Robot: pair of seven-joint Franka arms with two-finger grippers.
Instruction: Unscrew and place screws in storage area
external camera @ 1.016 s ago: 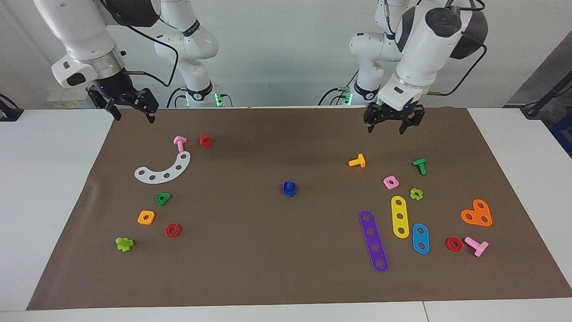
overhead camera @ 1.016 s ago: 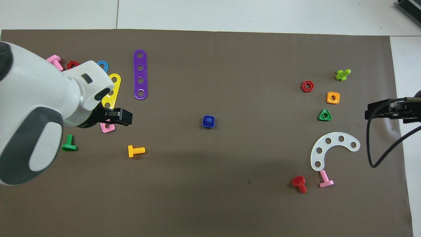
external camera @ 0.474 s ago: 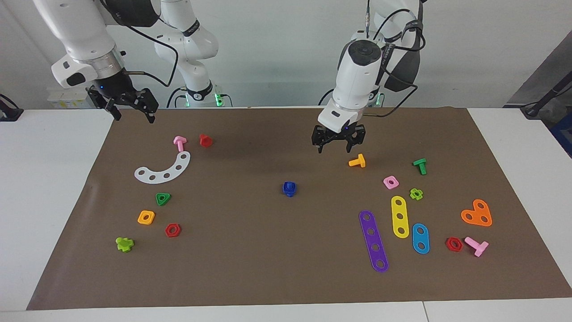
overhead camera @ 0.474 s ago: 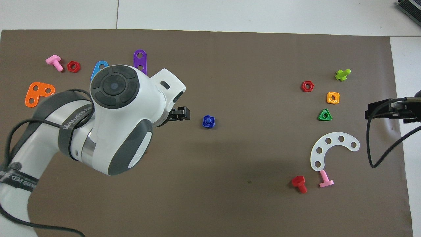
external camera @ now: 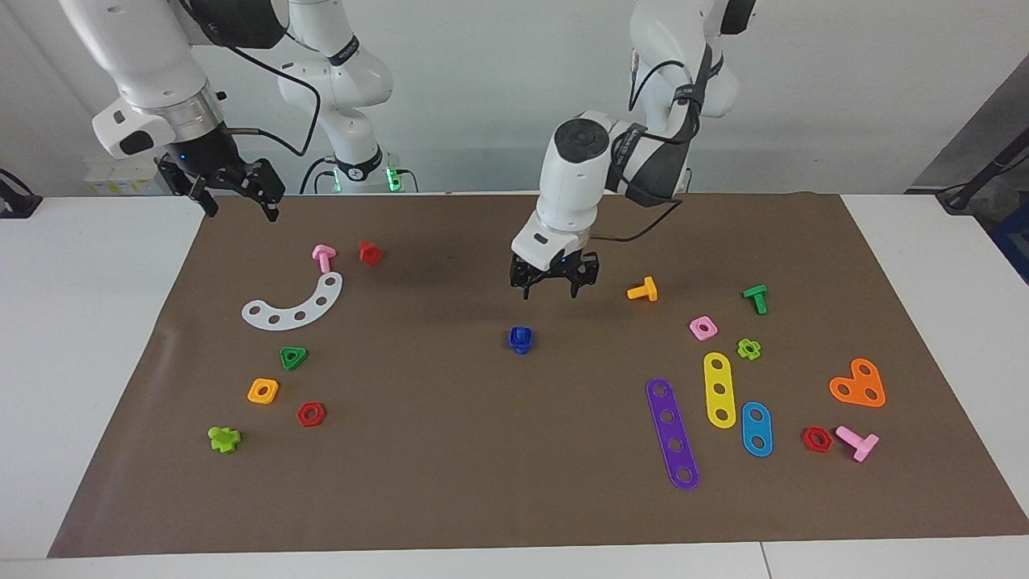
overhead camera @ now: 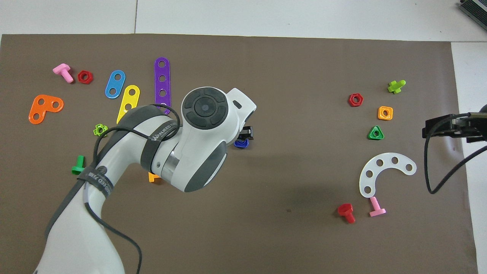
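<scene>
The dark-blue bolt, screwed into its dark-blue square nut [external camera: 521, 339], stands upright at the middle of the brown mat. In the overhead view the nut [overhead camera: 241, 144] is half covered by the left arm's wrist. My left gripper [external camera: 551, 292] is open and empty. It hangs over the mat's middle just above the blue screw and does not touch it; only its tip [overhead camera: 247, 132] shows from overhead. My right gripper [external camera: 243, 211] is open and empty and waits over the mat's edge at the right arm's end [overhead camera: 428, 129]. The storage area is bare mat among grouped parts [external camera: 796, 338] [overhead camera: 76, 114].
At the left arm's end lie an orange bolt [external camera: 643, 289], a pink nut [external camera: 703, 327], a green bolt [external camera: 756, 297] and purple [external camera: 672, 433], yellow and blue strips. At the right arm's end lie a white curved strip [external camera: 294, 304], a green triangular nut [external camera: 293, 357] and a red bolt [external camera: 369, 252].
My left arm has swung from its own end of the table to the mat's middle and come down over the blue screw. The right arm has not moved.
</scene>
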